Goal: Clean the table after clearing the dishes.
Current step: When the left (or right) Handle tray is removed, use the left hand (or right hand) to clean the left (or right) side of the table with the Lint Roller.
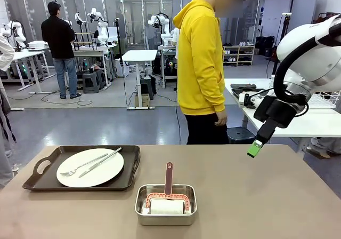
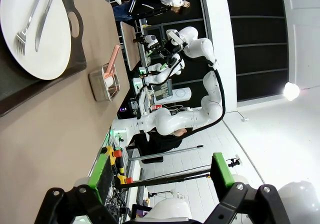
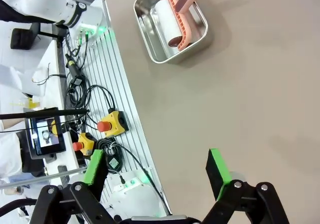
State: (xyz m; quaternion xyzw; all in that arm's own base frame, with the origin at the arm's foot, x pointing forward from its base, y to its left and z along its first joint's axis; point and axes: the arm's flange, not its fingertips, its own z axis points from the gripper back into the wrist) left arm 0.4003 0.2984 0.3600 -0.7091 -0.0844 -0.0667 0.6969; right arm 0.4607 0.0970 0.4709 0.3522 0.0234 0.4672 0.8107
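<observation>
- Looking across the taupe-brown surface (image 1: 256,196), we find one dark brown tray (image 1: 132,161) on its left part, with a handle at each short end.
- On the tray lies a round white plate (image 1: 80,181). A fork (image 1: 80,168) and a knife (image 1: 102,161) rest side by side on the plate, slanting.
- Just right of the tray, near our edge, we see a small steel pan (image 1: 166,221). It holds a white roller (image 1: 166,206) in a pink frame, its handle pointing away from us.
- The right fingers (image 1: 254,148) hang in the air above the far right part of the surface, released and grasping nothing.
- The left fingers (image 2: 220,170) are spread too, with nothing between them, and they are well apart from the tray.
- A person in a yellow hoodie (image 1: 200,63) stands at the far side of the surface.
</observation>
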